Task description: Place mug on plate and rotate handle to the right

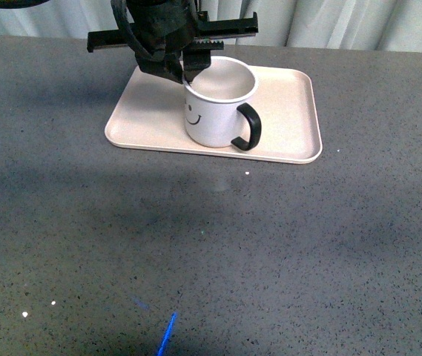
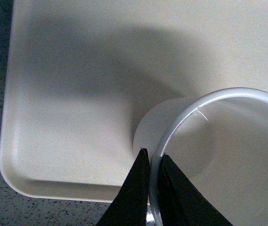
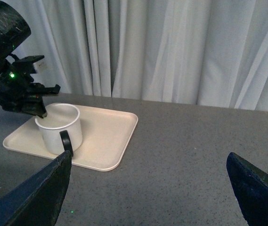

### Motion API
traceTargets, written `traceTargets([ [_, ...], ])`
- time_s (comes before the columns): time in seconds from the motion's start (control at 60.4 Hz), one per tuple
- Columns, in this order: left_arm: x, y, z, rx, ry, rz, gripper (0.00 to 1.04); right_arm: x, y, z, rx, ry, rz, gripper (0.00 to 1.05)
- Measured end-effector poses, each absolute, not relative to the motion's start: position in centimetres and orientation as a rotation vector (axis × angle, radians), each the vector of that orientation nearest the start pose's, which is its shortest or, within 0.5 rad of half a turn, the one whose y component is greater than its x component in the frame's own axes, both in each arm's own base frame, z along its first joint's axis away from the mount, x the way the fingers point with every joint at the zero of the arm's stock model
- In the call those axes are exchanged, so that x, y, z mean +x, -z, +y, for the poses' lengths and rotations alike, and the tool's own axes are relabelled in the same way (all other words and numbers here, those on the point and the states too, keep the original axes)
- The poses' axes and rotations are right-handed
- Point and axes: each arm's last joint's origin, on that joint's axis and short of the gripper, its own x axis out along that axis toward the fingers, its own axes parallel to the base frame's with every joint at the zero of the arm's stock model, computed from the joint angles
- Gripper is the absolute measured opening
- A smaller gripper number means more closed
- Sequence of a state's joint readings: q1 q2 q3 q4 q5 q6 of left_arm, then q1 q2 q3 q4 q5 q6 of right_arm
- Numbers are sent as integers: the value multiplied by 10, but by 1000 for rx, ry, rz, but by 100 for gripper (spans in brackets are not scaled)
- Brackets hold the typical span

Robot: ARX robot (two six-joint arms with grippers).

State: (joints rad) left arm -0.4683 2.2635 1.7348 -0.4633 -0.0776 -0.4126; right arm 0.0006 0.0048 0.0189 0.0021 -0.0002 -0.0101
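The white mug (image 1: 214,111) with a black smiley face stands upright on the pale pink-beige plate (image 1: 292,111). Its black handle (image 1: 247,127) points to the front right. My left gripper (image 1: 190,74) is shut on the mug's rim at its back left, one finger inside and one outside. In the left wrist view the fingers (image 2: 138,188) pinch the rim of the mug (image 2: 228,141) above the plate (image 2: 68,117). In the right wrist view the mug (image 3: 60,127), its handle (image 3: 66,141) and the plate (image 3: 110,136) lie far off. My right gripper (image 3: 148,188) is open and empty above the table.
The grey speckled table (image 1: 211,252) spreads around the plate. White curtains (image 3: 171,47) hang behind the table's far edge. A blue mark (image 1: 167,334) shows on the table at the front.
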Motion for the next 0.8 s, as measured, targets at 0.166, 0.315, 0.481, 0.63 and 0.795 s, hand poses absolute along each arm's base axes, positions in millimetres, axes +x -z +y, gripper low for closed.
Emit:
traceTargets([
  [0.166,432,-157,-217,-91,171,987,42,97,-170,0,-10,-1,-16,95],
  [0.315,422,-167,-207,-84,175,952,63,97,-170,0,-10,-1,-16,95],
  [0.481,390,-212,-179,-63,191,675,89,97,-170,0,-10,-1,-16,95],
  [0.63,340,-235,-122,-44,41,118,64,97,-170,0,-10,0,-16,96],
  [0.795,273,-225,-66,-44,-8,-46,36,97,-170,0,-10,1,-16,95],
])
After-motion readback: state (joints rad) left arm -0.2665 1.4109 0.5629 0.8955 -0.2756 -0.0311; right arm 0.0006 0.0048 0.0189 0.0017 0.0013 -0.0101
